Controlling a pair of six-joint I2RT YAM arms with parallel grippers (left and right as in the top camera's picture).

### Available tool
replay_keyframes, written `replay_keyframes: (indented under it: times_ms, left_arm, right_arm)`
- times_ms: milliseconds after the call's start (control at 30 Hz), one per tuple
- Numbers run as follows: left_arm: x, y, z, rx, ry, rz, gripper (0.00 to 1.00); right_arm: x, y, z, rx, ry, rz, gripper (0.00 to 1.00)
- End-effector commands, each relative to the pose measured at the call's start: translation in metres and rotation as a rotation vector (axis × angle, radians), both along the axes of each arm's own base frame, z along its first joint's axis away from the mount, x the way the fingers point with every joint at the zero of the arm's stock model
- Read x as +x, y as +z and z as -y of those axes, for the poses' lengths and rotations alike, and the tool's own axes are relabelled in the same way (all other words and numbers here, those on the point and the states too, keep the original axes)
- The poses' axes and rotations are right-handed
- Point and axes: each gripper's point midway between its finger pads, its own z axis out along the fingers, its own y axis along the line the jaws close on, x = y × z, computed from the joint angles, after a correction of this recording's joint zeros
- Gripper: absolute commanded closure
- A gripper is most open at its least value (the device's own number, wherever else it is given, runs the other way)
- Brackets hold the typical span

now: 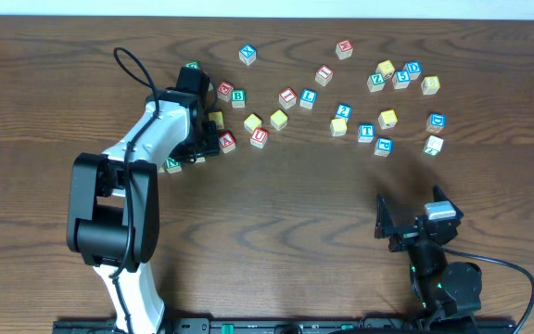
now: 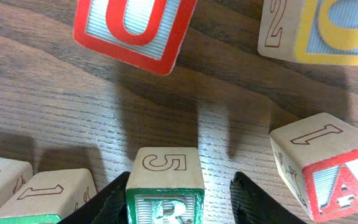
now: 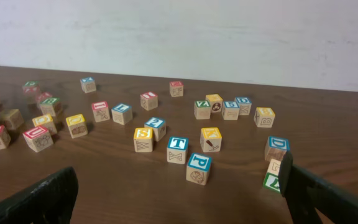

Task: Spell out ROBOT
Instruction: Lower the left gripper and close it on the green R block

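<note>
Nearest the left wrist lens sits the green-bordered R cube (image 2: 165, 190), a 5 outlined on its upper face. It lies flat on the table (image 2: 55, 93), right between the fingers of the left gripper (image 2: 179, 180). One finger (image 2: 101, 208) is against the cube's side or very nearly so. The other finger (image 2: 260, 202) stands off, with a strip of wood showing between it and the cube. The jaws are thus partway apart and not clamped on anything.

Just beyond that second finger sits a red A cube (image 2: 337, 180). A green-edged cube (image 2: 42, 198) and one more crowd the first finger. Ahead of the R is bare wood up to a red U cube (image 2: 132, 28) and a yellow-faced cube (image 2: 328, 28) whose letter the frame cuts off.

From overhead, the green-bordered B cube (image 1: 238, 96) lies just beyond the left gripper, and a second yellow-faced cube (image 1: 278, 119) sits a little to the right. The blue-bordered T cube (image 1: 366, 132) is well apart from them, in the looser scatter on the right half. Which yellow cubes carry an O I cannot tell.

All the cubes lie on the far half of the table. The near half, between them and the arm bases, is open wood.

The right gripper (image 1: 413, 213) sits at the near right with its jaws spread wide, holding nothing. In its wrist view the T cube is straight ahead, with bare wood between.
</note>
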Motion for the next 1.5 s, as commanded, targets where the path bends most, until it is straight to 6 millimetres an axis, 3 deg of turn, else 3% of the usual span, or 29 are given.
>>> replay_keyframes:
  times_ms: [0,767,1467]
  left_arm:
    - [-0.0037,-0.0074,-0.0049,0.016,0.012,-0.022,0.51]
    - [-0.0103,-0.0116,-0.006,0.023,-0.023,-0.042,0.55]
    - [-0.0094,-0.0115,-0.0058,0.023,-0.022,-0.038,0.67]
  right_arm:
    - [0.0003,-0.0009,0.0035,0.009,-0.018,-0.004,0.01]
    - [0.0003,-0.0009,0.0035,0.009,-0.018,-0.004,0.01]
    - [0.0004,-0.0011,0.0035,0.009,-0.018,-0.004,0.01]
